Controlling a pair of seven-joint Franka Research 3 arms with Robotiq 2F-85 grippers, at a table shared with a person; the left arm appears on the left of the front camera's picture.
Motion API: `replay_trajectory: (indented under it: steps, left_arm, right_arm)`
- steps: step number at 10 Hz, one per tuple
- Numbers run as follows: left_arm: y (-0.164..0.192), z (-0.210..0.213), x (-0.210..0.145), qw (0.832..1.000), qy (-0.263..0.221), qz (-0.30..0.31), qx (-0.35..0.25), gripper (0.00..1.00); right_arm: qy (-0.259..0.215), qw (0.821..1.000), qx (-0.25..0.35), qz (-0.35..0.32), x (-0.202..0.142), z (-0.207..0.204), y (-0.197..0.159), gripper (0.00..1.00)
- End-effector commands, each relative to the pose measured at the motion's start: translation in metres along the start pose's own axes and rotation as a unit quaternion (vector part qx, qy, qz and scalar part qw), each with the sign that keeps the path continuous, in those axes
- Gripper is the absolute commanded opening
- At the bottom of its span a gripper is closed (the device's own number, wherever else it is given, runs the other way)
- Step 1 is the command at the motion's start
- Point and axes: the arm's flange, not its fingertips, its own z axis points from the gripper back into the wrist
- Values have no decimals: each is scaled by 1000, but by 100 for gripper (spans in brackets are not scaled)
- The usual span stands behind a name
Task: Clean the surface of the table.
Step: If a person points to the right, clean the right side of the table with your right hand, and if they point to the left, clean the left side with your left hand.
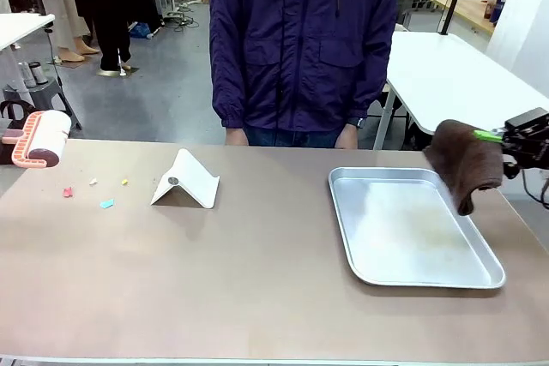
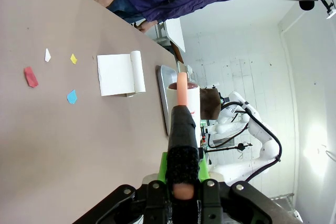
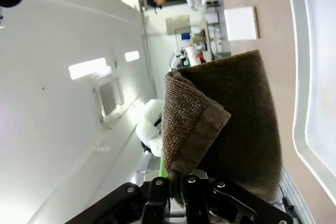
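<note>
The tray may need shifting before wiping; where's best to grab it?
Probably the raised rim of the metal tray, on its right long side, pinched from above: it lies flat on the table, so only the upturned lip offers a hold.

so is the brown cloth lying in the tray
No, the brown cloth hangs from the right gripper at the tray's far right corner, not lying in it.

the table (image 1: pixel 257 280) top is smooth and matt, the tray (image 1: pixel 412 229) dull metal, the brown cloth (image 1: pixel 463 160) coarse terry
</note>
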Motion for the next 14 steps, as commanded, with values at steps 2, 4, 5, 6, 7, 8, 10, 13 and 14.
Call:
replay_trajectory:
  steps: [2,4,5,6,7,8,10,13,14]
  left_arm:
    - [-4,1,0,1000,0,7,0,17]
    - [-4,1,0,1000,0,7,0,17]
    - [-4,1,0,1000,0,7,0,17]
    - [-4,1,0,1000,0,7,0,17]
    - [-4,1,0,1000,0,7,0,17]
    - [-4,1,0,1000,0,7,0,17]
    - [-4,1,0,1000,0,7,0,17]
    - [-4,1,0,1000,0,7,0,17]
    - [-4,1,0,1000,0,7,0,17]
  right_arm:
    - [-84,995,21,39,-19,43,19,0]
    - [-113,992,37,45,-27,63,17,0]
    - [-126,990,43,47,-27,67,12,0]
    - [-132,989,19,64,-24,58,5,0]
    - [-107,993,25,29,-27,77,17,0]
    - [-107,993,25,29,-27,77,17,0]
    - [-107,993,25,29,-27,77,17,0]
    - [-107,993,25,29,-27,77,17,0]
    - [-107,993,25,29,-27,77,17,0]
